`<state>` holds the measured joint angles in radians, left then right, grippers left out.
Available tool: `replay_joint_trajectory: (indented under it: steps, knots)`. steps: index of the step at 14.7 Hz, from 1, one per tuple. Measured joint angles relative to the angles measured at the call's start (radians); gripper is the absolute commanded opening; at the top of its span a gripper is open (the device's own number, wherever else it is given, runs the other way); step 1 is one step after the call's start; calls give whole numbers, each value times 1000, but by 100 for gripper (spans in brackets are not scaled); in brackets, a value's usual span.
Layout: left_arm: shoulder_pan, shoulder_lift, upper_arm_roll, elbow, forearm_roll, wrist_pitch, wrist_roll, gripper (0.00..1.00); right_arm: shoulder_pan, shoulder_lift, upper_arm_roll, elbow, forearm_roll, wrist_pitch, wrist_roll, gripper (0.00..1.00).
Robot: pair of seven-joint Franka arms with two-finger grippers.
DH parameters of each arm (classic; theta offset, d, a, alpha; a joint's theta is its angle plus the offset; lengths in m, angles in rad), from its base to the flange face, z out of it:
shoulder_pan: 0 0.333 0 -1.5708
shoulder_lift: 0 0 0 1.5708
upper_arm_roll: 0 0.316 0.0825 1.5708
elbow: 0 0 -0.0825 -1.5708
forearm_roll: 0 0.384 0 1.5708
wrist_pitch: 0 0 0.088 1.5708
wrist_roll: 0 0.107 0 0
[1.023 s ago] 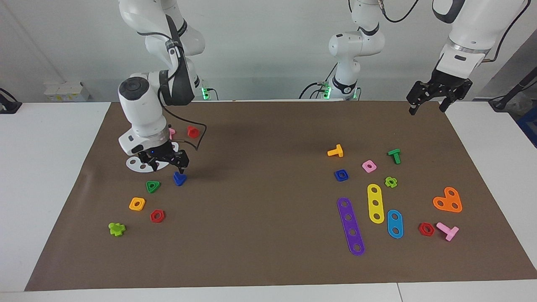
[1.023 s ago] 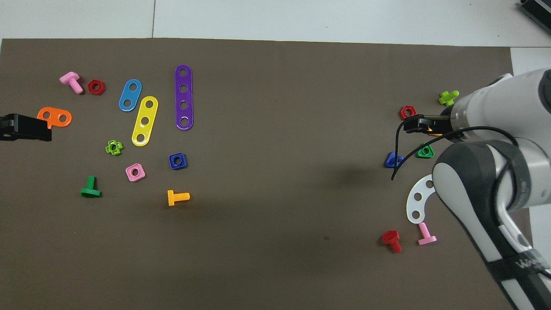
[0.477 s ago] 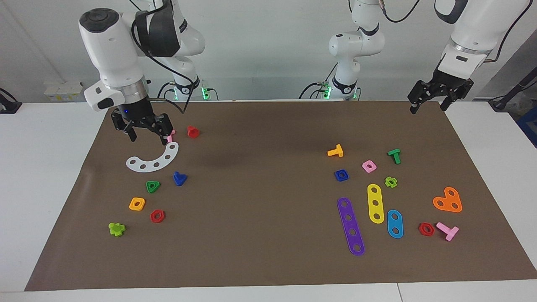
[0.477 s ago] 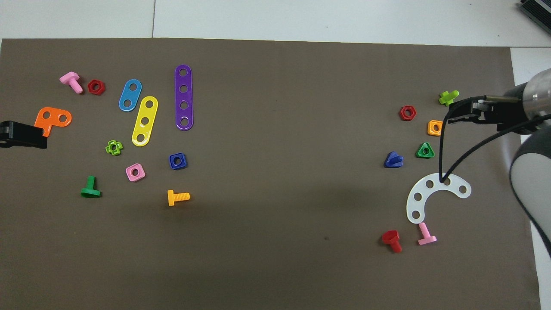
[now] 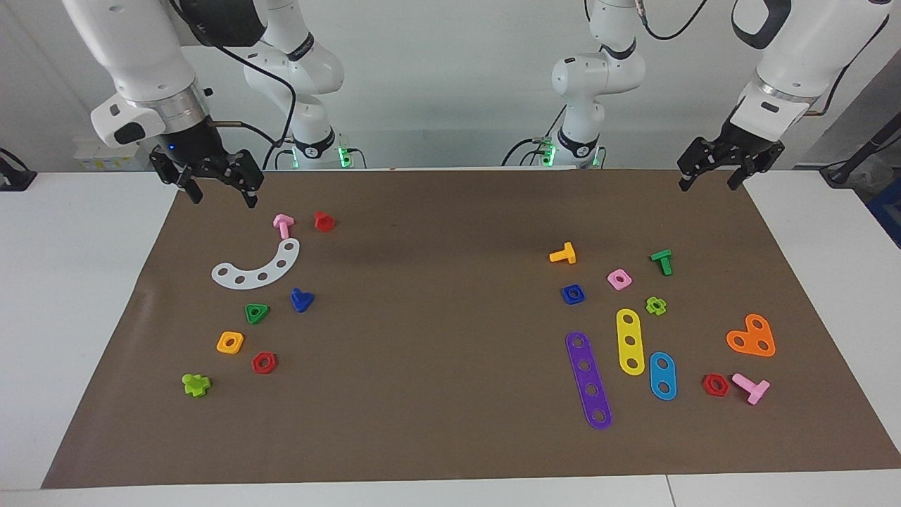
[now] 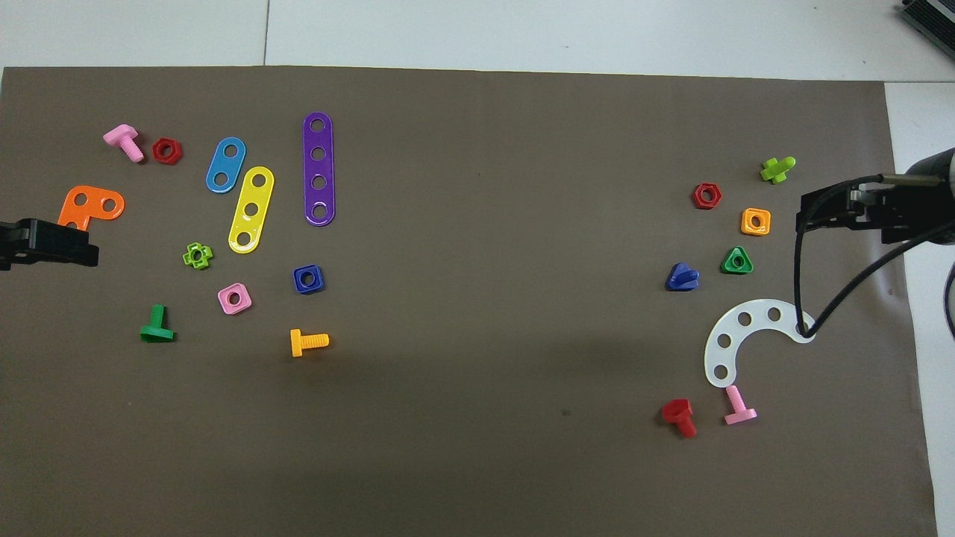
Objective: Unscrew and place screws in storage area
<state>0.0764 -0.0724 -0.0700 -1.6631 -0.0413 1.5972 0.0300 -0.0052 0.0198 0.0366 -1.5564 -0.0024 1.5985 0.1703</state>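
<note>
The dark blue screw (image 5: 301,300) with a triangular head lies loose on the brown mat (image 5: 436,352) at the right arm's end, beside a green triangular nut (image 5: 256,313). It also shows in the overhead view (image 6: 682,277). My right gripper (image 5: 222,196) is open and empty, raised over the middle of the mat's side at the right arm's end, well apart from the screw; it also shows in the overhead view (image 6: 813,212). My left gripper (image 5: 707,183) is open and empty, waiting above the middle of the mat's side at the left arm's end.
Around the screw lie a white curved plate (image 5: 257,267), pink bolt (image 5: 283,225), red bolt (image 5: 324,221), orange nut (image 5: 230,342) and red nut (image 5: 264,362). At the left arm's end lie a blue square nut (image 5: 572,293), coloured strips and more bolts.
My right gripper has risen from well above the mat near the blue screw and moved slightly sideways. The screw stays on the mat. The left gripper shifted slightly.
</note>
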Motion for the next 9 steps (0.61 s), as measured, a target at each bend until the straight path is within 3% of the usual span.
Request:
replay_joint_trajectory:
  steps: [9]
  knots:
    - [7, -2, 5, 0, 0, 15, 0, 100, 1, -12, 3, -30, 0, 25, 0, 100]
